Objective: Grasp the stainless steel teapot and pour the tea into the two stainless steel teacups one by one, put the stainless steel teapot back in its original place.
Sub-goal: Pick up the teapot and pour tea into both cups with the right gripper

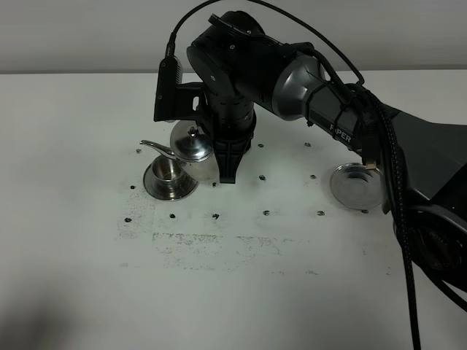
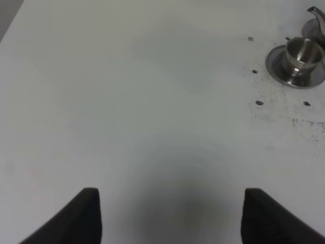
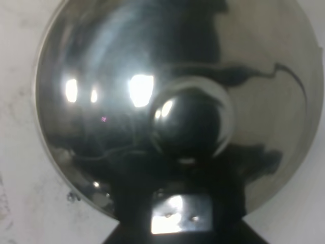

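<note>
- The steel teapot (image 1: 191, 146) is on the left side of the table (image 1: 87, 255), just behind a teacup (image 1: 168, 172).
- Its thin spout (image 1: 155, 144) points left and sits over the far edge of that cup.
- I cannot tell if the pot is up off the table.
- The right fingers (image 1: 228, 164) are clamped together on the pot at its handle side, pointing down.
- From the right wrist, the pot's round lid fills the view, with its knob (image 3: 190, 122) in the middle.
- The teacup stands on its own wide saucer (image 1: 157, 191).
- The big right arm (image 1: 292, 80) reaches across the middle and hides the table behind the pot.
- A flat saucer (image 1: 350, 186) lies well apart on the right, partly behind a black cable (image 1: 387, 182).
- Small dark dots (image 1: 217, 216) and grey smudges (image 1: 204, 240) mark the table.
- The left fingers (image 2: 91, 216) are apart, over bare table.
</note>
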